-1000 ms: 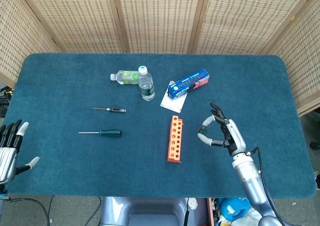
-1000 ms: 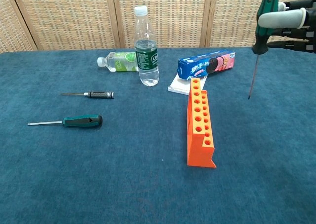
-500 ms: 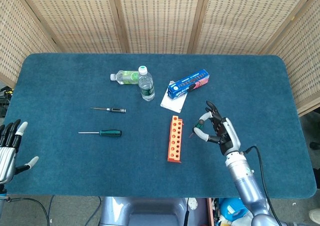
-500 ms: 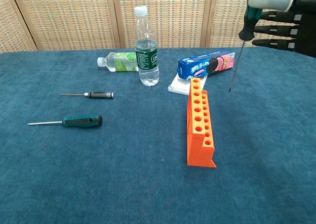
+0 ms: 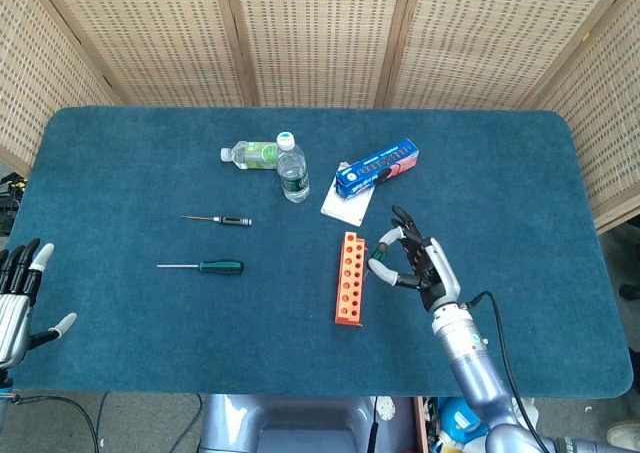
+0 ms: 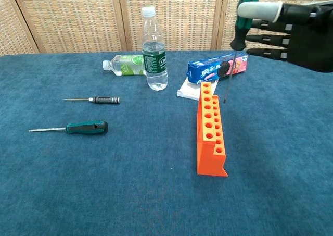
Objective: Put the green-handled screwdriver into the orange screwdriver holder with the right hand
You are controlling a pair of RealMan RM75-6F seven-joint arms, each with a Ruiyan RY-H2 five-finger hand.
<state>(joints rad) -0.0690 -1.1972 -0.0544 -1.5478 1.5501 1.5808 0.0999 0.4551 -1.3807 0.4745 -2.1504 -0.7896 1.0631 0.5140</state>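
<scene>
While right hand (image 6: 291, 30) grips green-handled screwdriver (image 6: 242, 17), tip hangs beside orange holder (image 6: 210, 131) edge.

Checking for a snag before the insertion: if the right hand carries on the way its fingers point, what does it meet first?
Probably nothing close by: the right hand points nearly level, higher than the orange screwdriver holder, though depth is uncertain.

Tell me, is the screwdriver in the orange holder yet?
Not yet. The right hand holds the screwdriver upright, its tip above the holder.

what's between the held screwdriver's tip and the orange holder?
Nothing: in the chest view, the held screwdriver tip hangs just right of the orange holder, only bare blue cloth behind.
</scene>
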